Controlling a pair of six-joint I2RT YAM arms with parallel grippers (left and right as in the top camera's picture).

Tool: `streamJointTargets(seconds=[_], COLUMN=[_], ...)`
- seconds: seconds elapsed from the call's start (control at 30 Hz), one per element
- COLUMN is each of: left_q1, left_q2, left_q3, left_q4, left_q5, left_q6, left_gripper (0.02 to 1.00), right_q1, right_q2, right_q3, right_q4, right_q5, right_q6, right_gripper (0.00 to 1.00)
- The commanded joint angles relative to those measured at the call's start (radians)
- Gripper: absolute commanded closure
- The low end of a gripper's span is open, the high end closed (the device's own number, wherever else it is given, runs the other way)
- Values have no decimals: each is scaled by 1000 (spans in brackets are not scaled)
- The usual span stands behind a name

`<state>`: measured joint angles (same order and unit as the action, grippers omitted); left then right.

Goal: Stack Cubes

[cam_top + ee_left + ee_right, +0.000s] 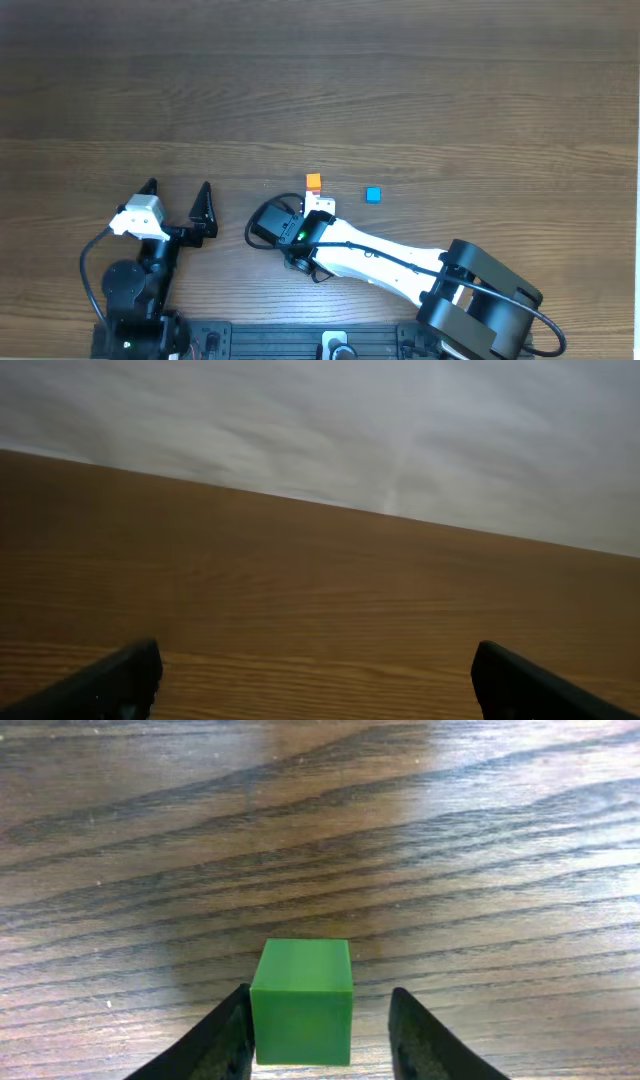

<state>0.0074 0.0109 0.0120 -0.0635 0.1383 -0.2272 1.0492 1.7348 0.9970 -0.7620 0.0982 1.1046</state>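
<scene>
Right end effector (320,1020) ajar around cube (301,982)

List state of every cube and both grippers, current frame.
left gripper: open, empty.
right gripper: open around the green cube, one finger touching it, a gap on the other side.
green cube: upright, not clamped, unstacked.
orange cube: on the table, alone, unstacked.
blue cube: on the table, alone, unstacked.
</scene>
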Motion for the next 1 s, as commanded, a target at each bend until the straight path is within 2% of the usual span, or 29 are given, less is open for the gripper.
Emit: streamJointTargets(seconds=[0.03, 1.0], left_q1=[5, 5], left_q2=[-8, -8], left_q3=[-6, -6], left_q4=[0, 0], left_q5=[-8, -8], left_q6=[14, 14], left_gripper=[18, 18], right_q1=[7, 11], right_q2=[11, 16], right_q3=[16, 17], right_q4=[0, 13], right_q5=[23, 23], right_q6=[9, 9], right_gripper=[649, 844])
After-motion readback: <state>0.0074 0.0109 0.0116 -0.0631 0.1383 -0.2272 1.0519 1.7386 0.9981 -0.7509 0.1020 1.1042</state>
